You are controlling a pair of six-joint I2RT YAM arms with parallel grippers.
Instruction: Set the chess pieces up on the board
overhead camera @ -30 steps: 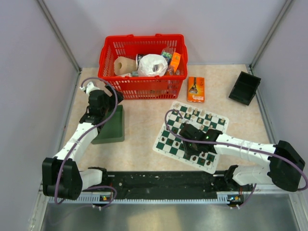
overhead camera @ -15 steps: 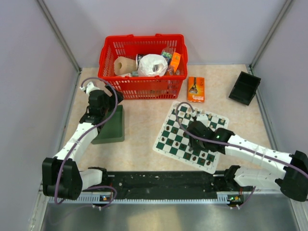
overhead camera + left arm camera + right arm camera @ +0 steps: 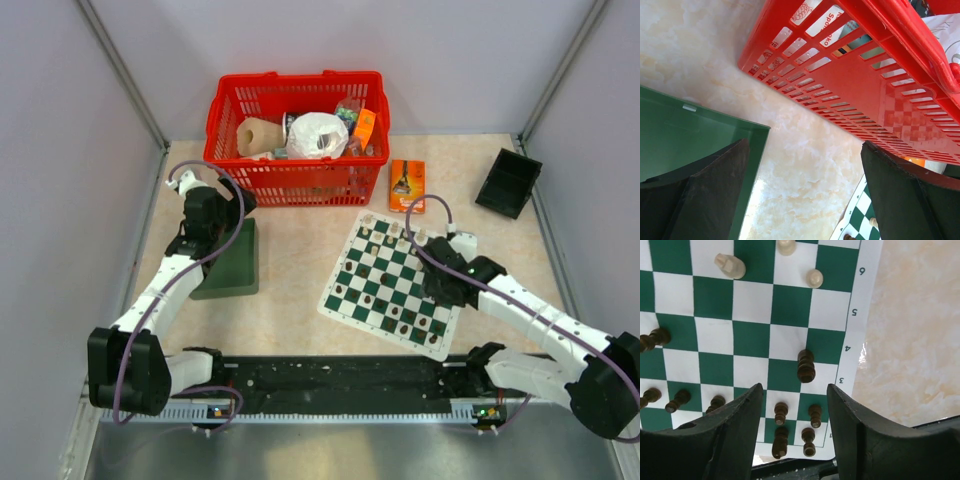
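Observation:
The green-and-white checked board (image 3: 372,262) lies right of centre on the table. Dark pieces (image 3: 403,322) line its near rows and cream pieces (image 3: 412,240) its far rows. My right gripper (image 3: 436,287) hangs over the board's right side. In the right wrist view it (image 3: 795,390) is open and empty above several dark pieces (image 3: 806,366) near the board's corner (image 3: 852,310). Cream pieces (image 3: 730,266) stand further off. My left gripper (image 3: 222,203) is open and empty (image 3: 805,150) beside the plain green tray (image 3: 230,262).
A red basket (image 3: 297,180) of household items stands at the back, close in the left wrist view (image 3: 865,85). An orange box (image 3: 407,186) lies behind the board. A black tray (image 3: 508,183) sits at the back right. The green tray's rim (image 3: 705,117) is by my left finger.
My right gripper has moved rightward across the board, from its near-middle to its right side, open throughout. The left arm has not moved.

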